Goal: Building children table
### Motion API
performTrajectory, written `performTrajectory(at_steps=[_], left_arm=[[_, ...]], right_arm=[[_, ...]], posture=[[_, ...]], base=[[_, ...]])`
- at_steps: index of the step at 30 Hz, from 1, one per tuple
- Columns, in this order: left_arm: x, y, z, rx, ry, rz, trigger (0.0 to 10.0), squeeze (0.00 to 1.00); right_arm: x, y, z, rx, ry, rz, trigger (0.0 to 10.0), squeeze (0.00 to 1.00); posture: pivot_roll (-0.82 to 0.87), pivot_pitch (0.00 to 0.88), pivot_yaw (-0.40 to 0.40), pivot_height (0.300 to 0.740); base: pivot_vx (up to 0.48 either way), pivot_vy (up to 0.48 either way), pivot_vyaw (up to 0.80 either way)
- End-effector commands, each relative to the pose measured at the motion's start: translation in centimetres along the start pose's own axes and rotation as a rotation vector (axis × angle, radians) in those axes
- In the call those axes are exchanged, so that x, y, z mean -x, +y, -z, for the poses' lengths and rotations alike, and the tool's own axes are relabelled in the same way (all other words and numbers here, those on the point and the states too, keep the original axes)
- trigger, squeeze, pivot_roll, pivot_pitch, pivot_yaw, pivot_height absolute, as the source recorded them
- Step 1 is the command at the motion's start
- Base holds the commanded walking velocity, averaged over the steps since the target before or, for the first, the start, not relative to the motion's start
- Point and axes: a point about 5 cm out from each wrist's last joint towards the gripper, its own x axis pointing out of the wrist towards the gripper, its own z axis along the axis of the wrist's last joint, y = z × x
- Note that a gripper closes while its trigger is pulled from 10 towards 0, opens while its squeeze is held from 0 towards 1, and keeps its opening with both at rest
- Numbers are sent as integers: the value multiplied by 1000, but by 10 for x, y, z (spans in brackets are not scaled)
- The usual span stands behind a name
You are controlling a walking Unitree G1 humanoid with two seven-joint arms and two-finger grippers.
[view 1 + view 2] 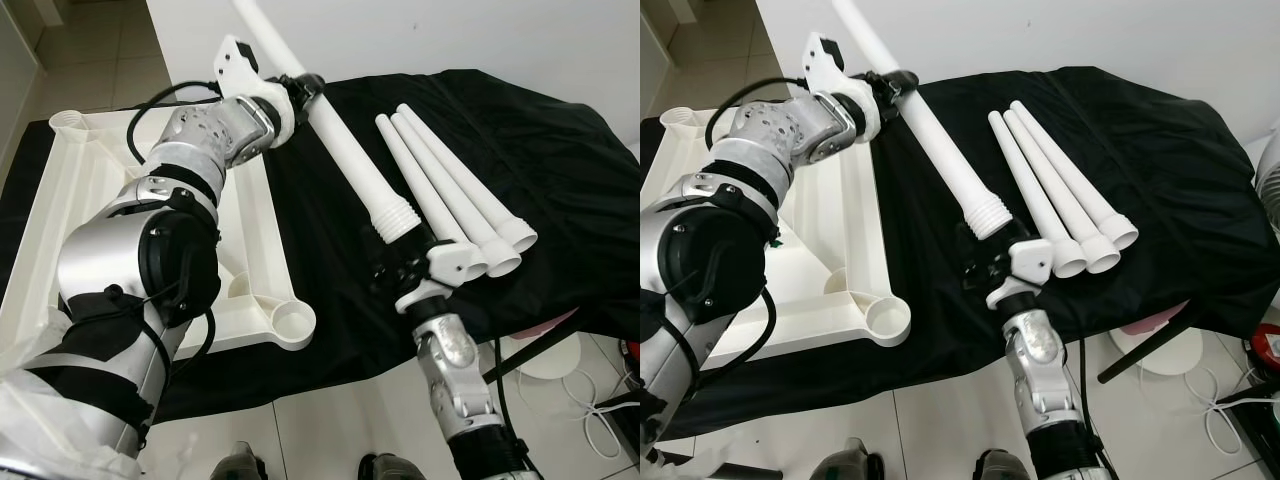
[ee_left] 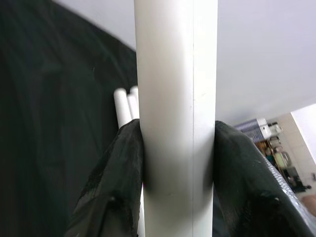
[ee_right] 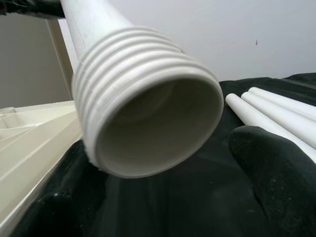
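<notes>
Black fingers (image 2: 126,173) of the left gripper (image 1: 300,92) clamp the long white plastic table leg (image 1: 345,165) mid-shaft, lifted above the black-draped counter (image 1: 560,190). The right gripper (image 1: 405,268) waits with fingers apart just under its threaded end, likely about to grip it for the upturned white tabletop's (image 1: 90,190) near corner socket (image 1: 293,322). Three spare legs (image 1: 455,190) lie right.

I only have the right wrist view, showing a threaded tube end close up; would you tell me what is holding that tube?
Observer: The left end effector is clamped on the leg further up its shaft.
Operator: Thank you. Where is my right end effector?
Observer: The right end effector sits just below the threaded end, open, not gripping.
Operator: And the tabletop?
Observer: The white tabletop lies upside down at the robot's left, corner socket facing up.
</notes>
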Motion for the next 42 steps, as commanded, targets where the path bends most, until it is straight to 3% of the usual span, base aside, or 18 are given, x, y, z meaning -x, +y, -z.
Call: performTrajectory(at_steps=[1,4,6,19,20,21,22,24,26,27,28,35,42], left_arm=[[0,-18,-8,-86,-49,192,10000,0],[0,-19,-11,-104,-76,197,10000,0],[2,-27,-25,-208,-185,218,10000,0],[11,-37,-47,-305,-374,215,10000,0],[14,-40,-48,-383,-445,217,10000,0],[14,-40,-48,-383,-445,217,10000,0],[16,-44,-42,-447,-485,237,10000,0],[16,-44,-42,-447,-485,237,10000,0],[18,-50,-32,-527,-504,268,10000,0],[18,-50,-32,-527,-504,268,10000,0],[17,-55,-17,-602,-493,304,10000,0],[19,-59,12,-639,-473,341,10000,0],[23,-68,39,-688,-456,379,10000,0]], right_arm=[[-2,-5,3,29,42,37,10000,0],[-3,-7,4,65,63,52,10000,0],[-7,-4,6,119,136,5,10000,0],[-8,-7,13,235,241,-50,10000,0],[-11,-8,7,274,238,-94,10000,0],[-11,-8,7,274,238,-94,10000,0],[-17,-7,-2,283,224,-136,10000,0],[-17,-7,-2,283,224,-136,10000,0],[-27,-8,-11,313,218,-149,10000,0],[-27,-8,-11,313,218,-149,10000,0],[-39,-6,-20,337,220,-155,10000,0],[-61,5,-32,432,207,-193,10000,0],[-76,9,-39,460,191,-174,10000,0]], posture=[[-8,0,22,740],[-8,0,22,740],[-8,0,15,740],[-10,0,3,740],[-11,0,2,740],[-11,0,2,740],[-13,0,5,740],[-13,0,5,740],[-16,0,7,740],[-16,0,7,740],[-20,0,9,740],[-23,0,10,740],[-15,0,10,740]], base=[[0,0,0],[0,0,0],[0,0,0],[0,0,0],[0,0,0],[0,0,0],[0,0,0],[0,0,0],[0,0,0],[0,0,0],[0,0,0],[0,0,0],[0,0,0]])
